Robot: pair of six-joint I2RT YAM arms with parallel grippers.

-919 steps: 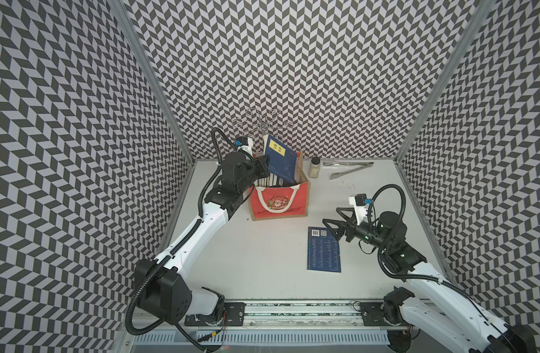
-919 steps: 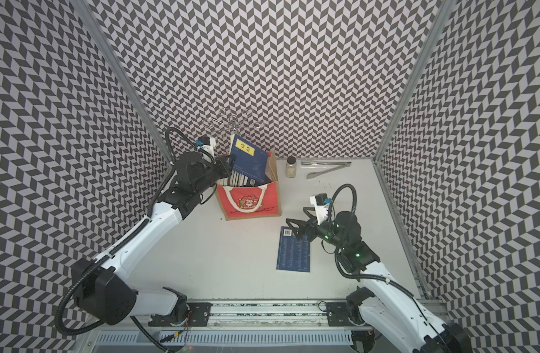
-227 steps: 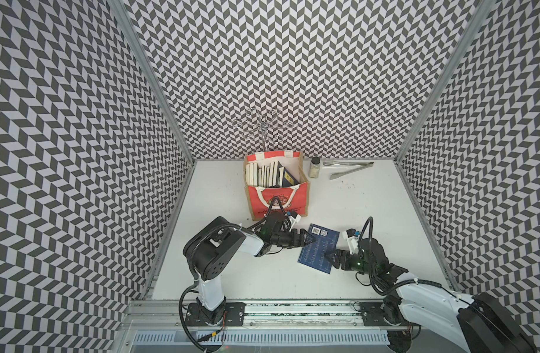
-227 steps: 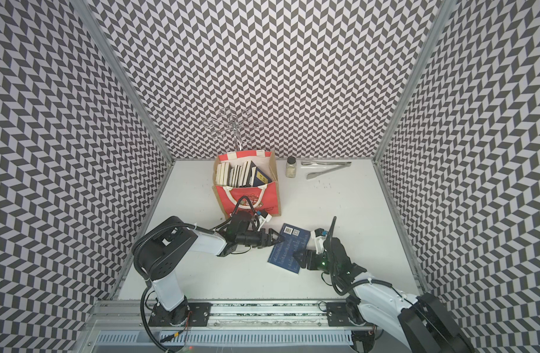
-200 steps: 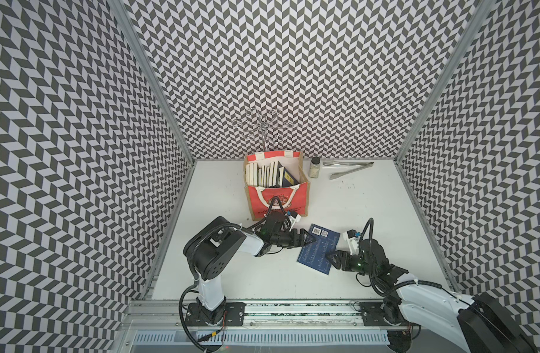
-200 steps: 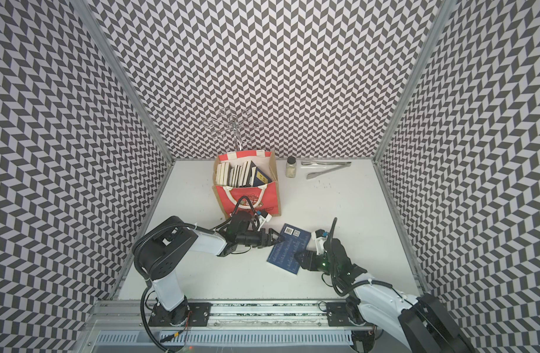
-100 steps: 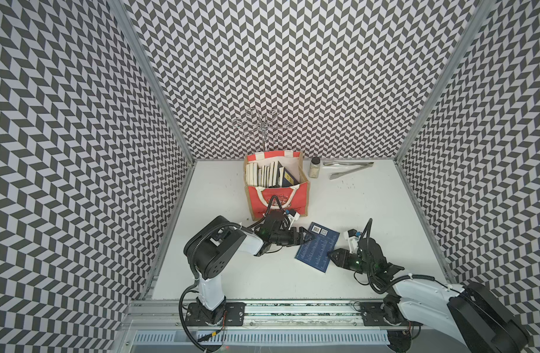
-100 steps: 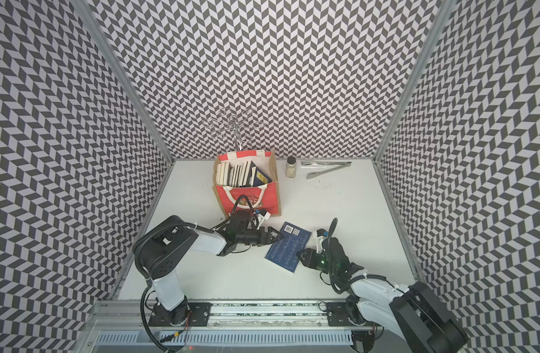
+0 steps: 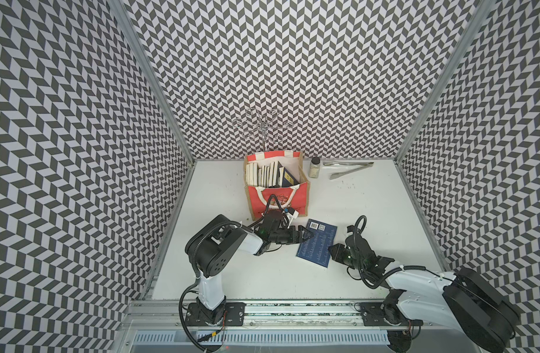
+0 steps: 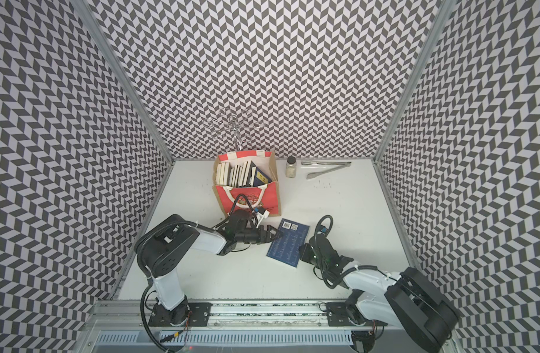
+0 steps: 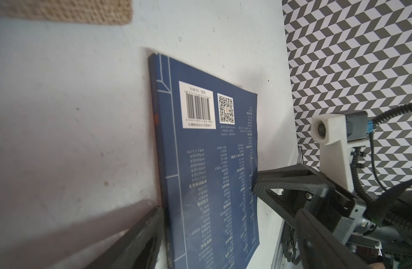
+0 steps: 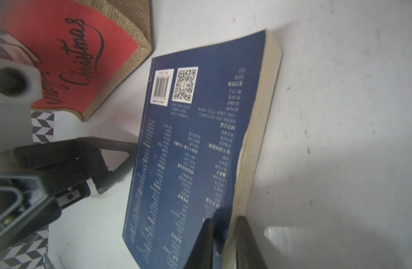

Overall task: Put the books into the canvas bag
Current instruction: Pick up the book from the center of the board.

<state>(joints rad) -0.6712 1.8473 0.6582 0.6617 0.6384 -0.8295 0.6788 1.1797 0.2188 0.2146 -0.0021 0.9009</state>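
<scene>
Books point(image 9: 267, 174) mostly stood inside bag point(image 9: 304, 198); one blue book point(image 9: 317, 244) lay on table point(image 9: 378, 214). Right gripper point(image 12: 225, 222) pinched its page edge; left gripper point(image 9: 305, 237) gaped wide, empty, at spine.

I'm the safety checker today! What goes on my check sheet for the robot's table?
Surface: white table, a few small specks.
Job's things: canvas bag upright near the back wall, books standing inside; one blue book on the table in front, barcode side up.
Clutter: jar and metal tongs beside the bag; wire rack behind it.
Hands: left hand open, at the blue book's spine edge; right hand shut on its page edge.
Cables: a black cable loops over the right wrist; another loops in front of the bag.
Surroundings: chevron-patterned walls on three sides.
</scene>
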